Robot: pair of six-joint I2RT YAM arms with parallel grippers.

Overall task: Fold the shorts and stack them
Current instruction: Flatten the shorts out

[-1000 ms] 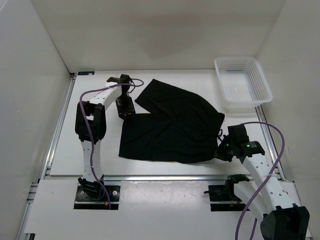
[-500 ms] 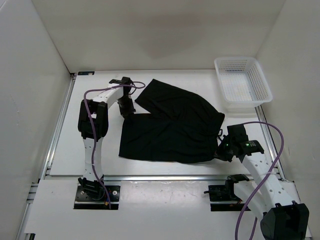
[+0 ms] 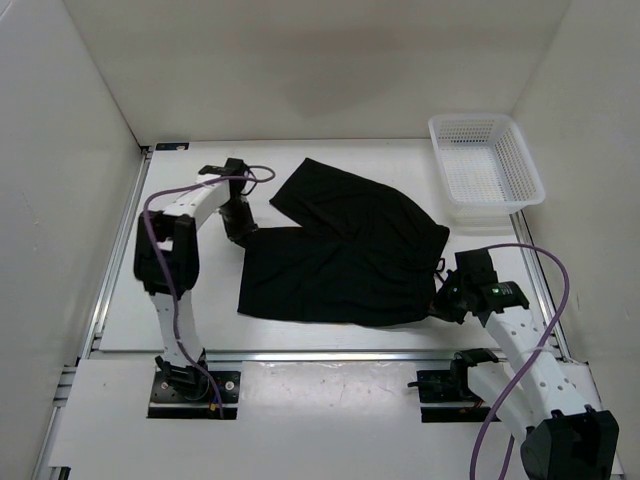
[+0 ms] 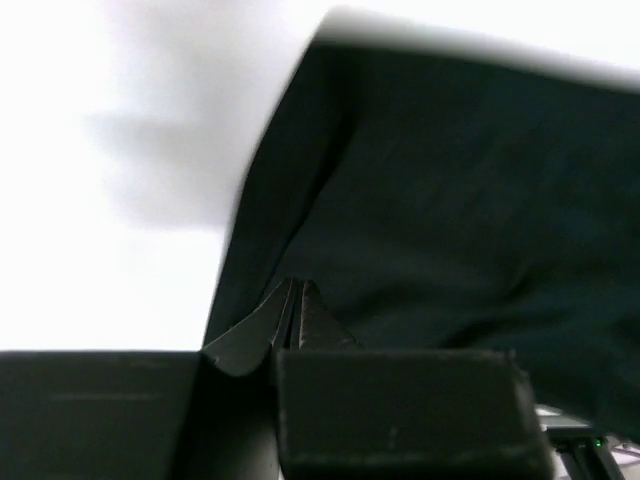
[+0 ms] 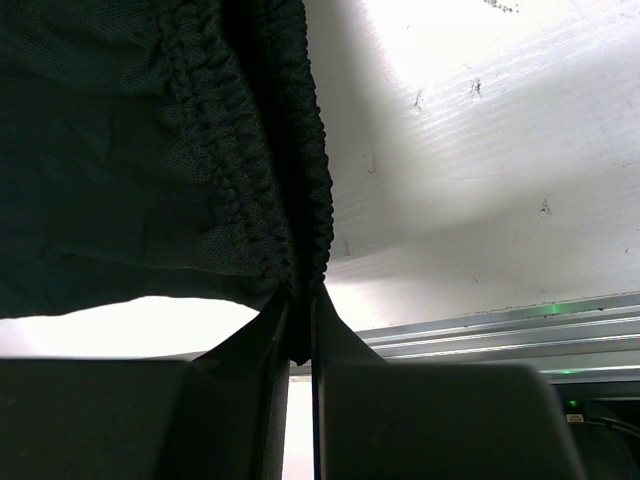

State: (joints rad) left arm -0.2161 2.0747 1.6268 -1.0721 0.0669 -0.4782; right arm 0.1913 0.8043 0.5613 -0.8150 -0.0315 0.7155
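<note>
Now | left jaws newly shut over shorts [image 3: 340, 250], empty | right jaws unchanged

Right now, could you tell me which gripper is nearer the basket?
Right: the right gripper holds the shorts just in front of the basket; the left gripper is far across.

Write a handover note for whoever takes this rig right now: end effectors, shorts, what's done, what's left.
Left end effector: shut, empty, at the left edge of the shorts.
Right end effector: shut on the gathered waistband at their right side.
Shorts: spread open on the table. The basket at far right stands apart from them.
Done: right grip set.
Left: no fold made yet, so fold, then stack.
</note>
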